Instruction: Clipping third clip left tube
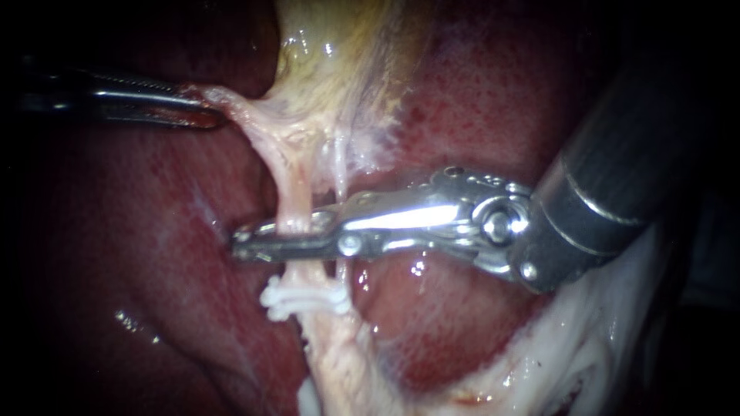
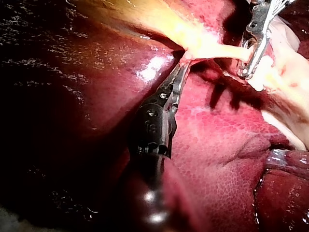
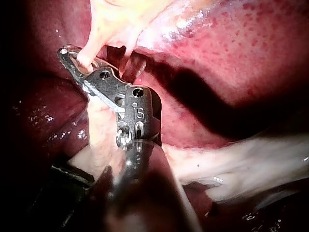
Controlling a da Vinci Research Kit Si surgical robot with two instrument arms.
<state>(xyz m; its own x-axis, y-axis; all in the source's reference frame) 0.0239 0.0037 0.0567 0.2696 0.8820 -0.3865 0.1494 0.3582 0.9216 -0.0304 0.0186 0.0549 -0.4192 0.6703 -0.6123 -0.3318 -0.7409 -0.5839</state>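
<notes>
**A:** Where is the left tube?

**B:** Inside the end effector of the right instrument. Its jaws are closed across the tube, one on each side and both touching it. Just past the jaws, on the side away from the gallbladder, white clips sit on that same tube. The right tube runs just beside it, nearer the instrument's wrist. I cannot tell whether it lies clear of the jaws.

**A:** And the left instrument?

**B:** Its end effector is clamped on a flap of pale tissue at the gallbladder's neck, well apart from the other end effector. The tube looks stretched taut.

**A:** How will the tube handle?

**B:** I judge it soft, thin, wet and slippery, and easy to tear. The bare stretch on the gallbladder side of the clips is the place to hold it: square across, squeezing without tugging.

**A:** Any writing?

**B:** None on the tissue or the liver. There are only small stamped marks on the instruments' metal, which I leave unread.
</notes>
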